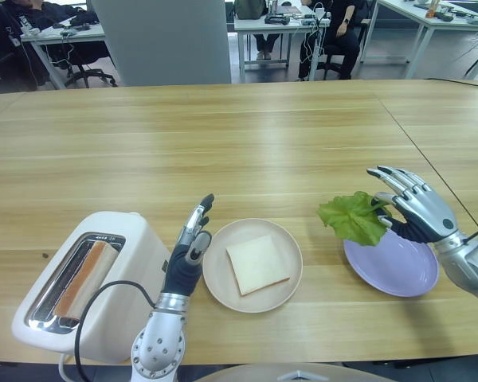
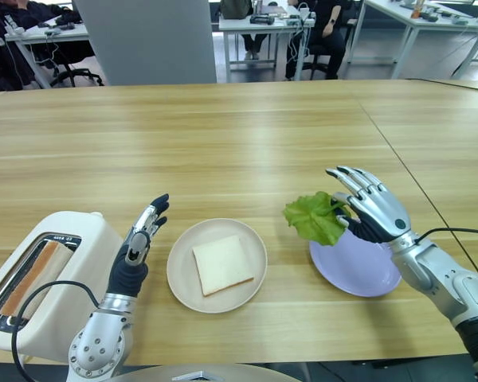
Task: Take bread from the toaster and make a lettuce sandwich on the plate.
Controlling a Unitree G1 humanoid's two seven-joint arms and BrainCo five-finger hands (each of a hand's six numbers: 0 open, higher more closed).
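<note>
Left hand point(image 1: 187, 255), nearest of all, is held upright with its fingers stretched out and nothing in them, between the white one-slot toaster point(image 1: 135, 255) and the round beige plate point(image 1: 215, 280). One browned slice of bread point(image 1: 84, 280) is seen in the toaster's slot, at nine o'clock from the beige plate. A square white slice of bread point(image 1: 256, 264) lies flat on that plate, and at three o'clock stands the shallow lilac plate point(image 1: 398, 274). Over its ten o'clock rim the ruffled green lettuce leaf point(image 1: 352, 217) is pinched at one edge by the right hand point(image 1: 414, 208), the upper fingers being little curled. The laying of lettuce on bread is judged to be the step in hand: the leaf should be carried toward nine o'clock, kept low, centred over the white slice and released only once contact is made, since so light a hold may be lost. Beyond, the pale wooden table point(image 1: 247, 143) extends.
</note>
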